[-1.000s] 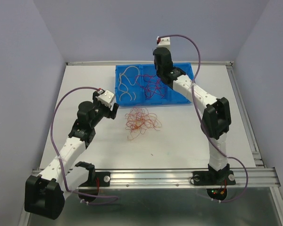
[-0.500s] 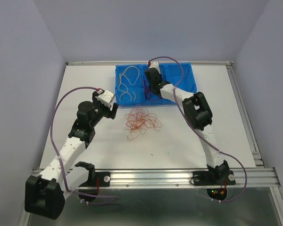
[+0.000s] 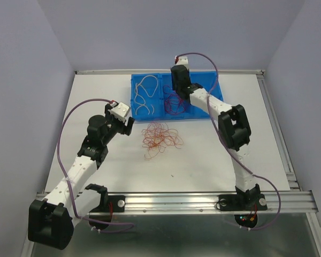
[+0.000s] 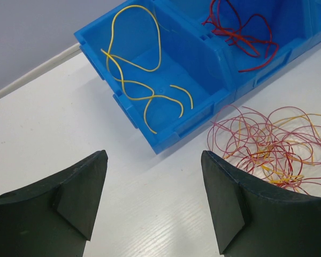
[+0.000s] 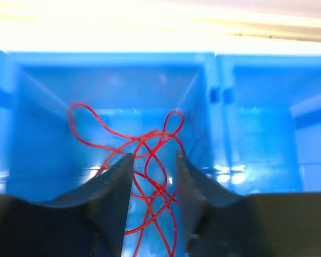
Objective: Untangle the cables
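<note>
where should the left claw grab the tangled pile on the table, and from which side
Take one loose outer loop at the edge of the tangle nearest the left claw, coming straight down from above. The wires lie thin and flat on the table, and the dense middle would probably lift as one knot.

No legible text, label, brand, number or sign anywhere.
</note>
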### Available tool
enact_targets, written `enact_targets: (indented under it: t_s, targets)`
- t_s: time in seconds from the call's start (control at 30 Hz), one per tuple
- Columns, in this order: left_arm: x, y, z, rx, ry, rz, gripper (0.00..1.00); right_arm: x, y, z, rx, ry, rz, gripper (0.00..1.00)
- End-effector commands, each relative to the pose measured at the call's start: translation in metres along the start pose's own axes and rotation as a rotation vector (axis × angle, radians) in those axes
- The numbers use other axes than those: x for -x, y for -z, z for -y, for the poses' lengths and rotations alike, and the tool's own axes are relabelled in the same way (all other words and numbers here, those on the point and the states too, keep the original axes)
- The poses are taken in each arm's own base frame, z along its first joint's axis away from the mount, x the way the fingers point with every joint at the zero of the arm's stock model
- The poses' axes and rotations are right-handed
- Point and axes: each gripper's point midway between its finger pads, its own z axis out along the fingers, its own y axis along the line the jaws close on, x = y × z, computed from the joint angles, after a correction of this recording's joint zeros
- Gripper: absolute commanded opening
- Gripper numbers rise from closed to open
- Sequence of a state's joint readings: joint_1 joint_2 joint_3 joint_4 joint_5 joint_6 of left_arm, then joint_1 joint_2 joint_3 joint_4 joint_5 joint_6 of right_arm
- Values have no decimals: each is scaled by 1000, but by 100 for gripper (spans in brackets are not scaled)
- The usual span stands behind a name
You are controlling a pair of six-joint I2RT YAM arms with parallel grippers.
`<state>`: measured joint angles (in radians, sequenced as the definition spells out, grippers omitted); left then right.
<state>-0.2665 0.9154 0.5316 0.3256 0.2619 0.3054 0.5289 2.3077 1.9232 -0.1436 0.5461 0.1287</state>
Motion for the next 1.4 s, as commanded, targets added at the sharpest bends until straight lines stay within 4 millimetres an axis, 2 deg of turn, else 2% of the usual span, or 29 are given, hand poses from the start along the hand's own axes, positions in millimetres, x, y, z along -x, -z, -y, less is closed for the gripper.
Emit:
enact_targets:
  t_s: [0.0, 0.03, 0.07, 0.1, 0.13, 0.17, 0.2, 0.23, 0.27, 0.3, 0.33, 0.37, 0.4, 0.43, 0.47, 0.5, 0.53, 0.57, 0.6, 0.7, 0.73, 0.77, 0.8, 0.83, 0.93, 0.97, 1.03, 1.17, 1.37]
  targets:
    - [35, 0, -8, 15, -27, 95, 82, 108, 58, 5, 102, -161, 186, 48]
    - [34, 0, -7, 13, -27, 92, 82, 102, 61, 5, 113, -158, 169, 50]
    - [33, -1, -7, 11, -26, 91, 82, 112, 73, 4, 150, -173, 183, 55]
    - [33, -1, -8, 12, -25, 91, 82, 113, 78, 2, 173, -174, 180, 56]
    - [33, -1, -7, 9, -26, 90, 82, 103, 81, -1, 197, -162, 156, 56]
    - [33, -1, -7, 9, -26, 90, 82, 102, 88, -3, 228, -158, 151, 56]
    - [32, -2, -7, 5, -25, 87, 82, 108, 104, -10, 291, -157, 156, 58]
    - [32, -2, -6, 2, -27, 87, 82, 96, 109, -11, 304, -146, 126, 59]
    - [31, -2, -6, 1, -28, 84, 82, 92, 116, -13, 320, -149, 114, 59]
    - [31, -2, -4, -11, -29, 84, 82, 100, 134, -13, 342, -162, 127, 59]
    - [32, -2, -3, -18, -31, 89, 82, 94, 141, -14, 353, -161, 117, 59]
    - [31, -2, 2, -45, -41, 87, 82, 79, 145, -15, 358, -155, 89, 59]
    - [30, -1, 6, -68, -47, 90, 82, 80, 163, -14, 376, -149, 87, 59]
    - [31, 0, 10, -93, -55, 94, 82, 76, 171, -14, 384, -147, 79, 59]
    - [27, 0, 22, -159, -75, 87, 82, 50, 178, -19, 396, -127, 33, 59]
    - [26, 1, 27, -190, -79, 84, 82, 50, 193, -19, 421, -128, 42, 60]
    - [25, 1, 31, -212, -82, 81, 82, 42, 199, -20, 434, -122, 28, 61]
    - [25, 1, 35, -237, -83, 82, 82, 30, 204, -22, 446, -111, 7, 62]
    - [23, 1, 36, -246, -87, 75, 82, 7, 212, -30, 478, -85, -34, 63]
    - [17, 1, 45, -305, -92, 54, 82, -9, 232, -35, 524, -66, -54, 64]
    - [15, 0, 48, -326, -106, 49, 82, -25, 237, -37, 538, -48, -80, 64]
    - [12, 1, 53, -354, -107, 40, 82, -27, 243, -36, 549, -57, -81, 64]
    - [10, 1, 55, -364, -107, 34, 82, -35, 244, -35, 543, -51, -94, 64]
    - [9, 0, 56, -366, -115, 32, 82, -53, 242, -30, 523, -38, -123, 64]
    - [6, -2, 58, -370, -120, 22, 82, -79, 234, -16, 449, -29, -166, 64]
    - [4, -3, 58, -371, -119, 17, 82, -96, 232, -13, 433, -13, -200, 64]
    - [2, -4, 58, -367, -120, 9, 82, -113, 230, -12, 426, 3, -248, 57]
    - [1, -6, 57, -363, -123, 3, 82, -131, 224, -9, 397, 39, -299, 57]
    - [3, -5, 56, -350, -126, 11, 81, -150, 216, -19, 421, 72, -359, 58]
